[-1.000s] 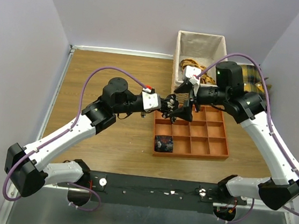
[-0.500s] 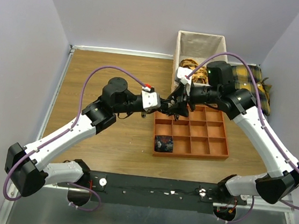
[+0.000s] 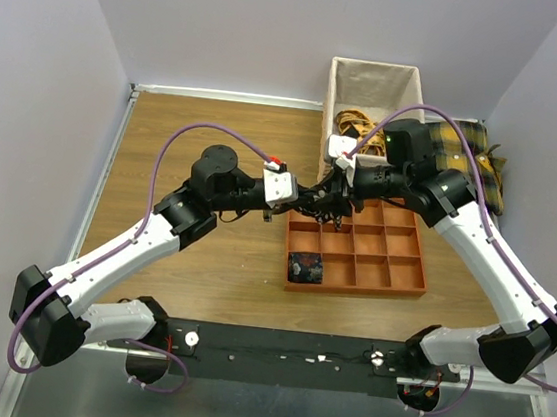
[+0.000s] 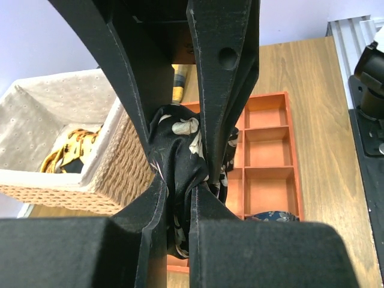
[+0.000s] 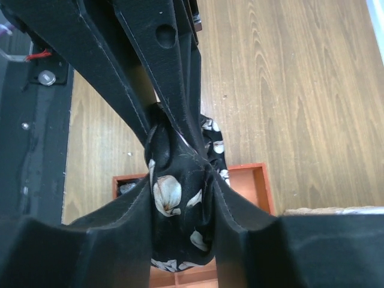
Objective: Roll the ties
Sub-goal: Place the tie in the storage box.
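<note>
A bunched black tie with pale flowers [image 3: 322, 204] hangs above the far left corner of the orange divided tray [image 3: 355, 289]. My left gripper [image 3: 313, 200] comes in from the left and is shut on the tie [image 4: 180, 159]. My right gripper [image 3: 336, 197] comes in from the right, its fingers pressed against both sides of the same tie [image 5: 180, 201]. In the left wrist view my left gripper [image 4: 179, 195] pinches the fabric tightly. In the right wrist view my right gripper [image 5: 182, 186] holds a thicker wad. A rolled dark floral tie [image 3: 305, 267] sits in the tray's near left compartment.
A fabric-lined wicker basket [image 3: 334, 92] stands behind the tray, with yellow-orange fabric [image 3: 356, 127] inside. A yellow-and-black plaid cushion [image 3: 474, 150] lies at the far right. The table is bare wood [image 3: 207, 130] to the left of the tray.
My right gripper was already at the tie held by my left gripper and has closed its fingers onto it. The left arm has stayed in place.
</note>
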Controlling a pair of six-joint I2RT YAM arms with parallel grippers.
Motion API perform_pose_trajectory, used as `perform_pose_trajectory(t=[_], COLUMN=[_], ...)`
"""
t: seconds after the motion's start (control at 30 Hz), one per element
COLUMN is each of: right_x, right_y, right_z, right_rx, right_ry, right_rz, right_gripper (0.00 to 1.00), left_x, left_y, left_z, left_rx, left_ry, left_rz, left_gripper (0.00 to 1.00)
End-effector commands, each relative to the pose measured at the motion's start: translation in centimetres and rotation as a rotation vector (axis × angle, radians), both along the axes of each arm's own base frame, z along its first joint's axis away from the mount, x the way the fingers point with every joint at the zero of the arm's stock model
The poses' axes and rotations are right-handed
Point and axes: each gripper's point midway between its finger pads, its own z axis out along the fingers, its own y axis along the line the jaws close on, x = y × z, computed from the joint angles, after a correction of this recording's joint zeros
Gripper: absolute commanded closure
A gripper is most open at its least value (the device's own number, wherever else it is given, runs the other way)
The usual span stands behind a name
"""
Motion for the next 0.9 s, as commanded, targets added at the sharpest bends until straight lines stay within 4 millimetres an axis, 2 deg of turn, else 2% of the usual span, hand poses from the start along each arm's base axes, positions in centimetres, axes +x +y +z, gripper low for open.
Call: perform_pose_trajectory(t=[0.0, 0.03, 0.07, 0.33, 0.4, 0.5, 0.6, 0.63, 0.73, 0.8, 0.87], right_x=[-0.5, -0.5, -0.3, 0.7, 0.8, 1.0, 0.8, 0.7, 0.8, 0.8, 0.6], right_y=[-0.6, -0.6, -0.6, -0.3, -0.3, -0.5, -0.4, -0.4, -0.6, -0.7, -0.7], right_z=[-0.7, -0.6, -0.6, -1.4, -1.5, -2.0, -1.8, -1.9, -2.3, -2.6, -3.2], right_rx=[-0.023, -0.022, -0.024, -0.033, -0.036, -0.055, -0.044, -0.045, -0.063, -0.069, -0.064], right_ry=[-0.020, -0.019, -0.017, 0.016, 0.016, 0.022, 0.016, 0.017, 0.013, 0.012, 0.012], right_rz=[0.016, 0.015, 0.002, -0.044, -0.054, -0.058, -0.047, -0.045, -0.043, -0.041, -0.038], right_gripper=[0.47, 0.39, 0.38, 0.38, 0.42, 0.51, 0.68, 0.79, 0.99, 0.99, 0.99], left_x=[-1.6, -1.7, -1.7, -1.7, -1.8, -1.8, -1.9, -1.9, -2.1, -2.0, -1.7], left_y=[-0.5, -0.6, -0.6, -0.7, -0.7, -0.7, -0.7, -0.8, -0.8, -0.8, -0.7], left_z=[1.7, 1.7, 2.0, 2.6, 2.7, 2.8, 2.9, 2.9, 2.8, 2.7, 2.5], left_rx=[-0.052, -0.055, -0.062, -0.082, -0.086, -0.090, -0.093, -0.092, -0.099, -0.106, -0.105], left_ry=[-0.038, -0.036, -0.037, -0.036, -0.034, -0.032, -0.032, -0.027, -0.015, -0.009, -0.004], left_rz=[-0.088, -0.094, -0.096, -0.096, -0.097, -0.097, -0.102, -0.103, -0.113, -0.111, -0.091], left_gripper=[1.00, 1.00, 1.00, 1.00, 1.00, 1.00, 1.00, 1.00, 1.00, 0.99, 0.75])
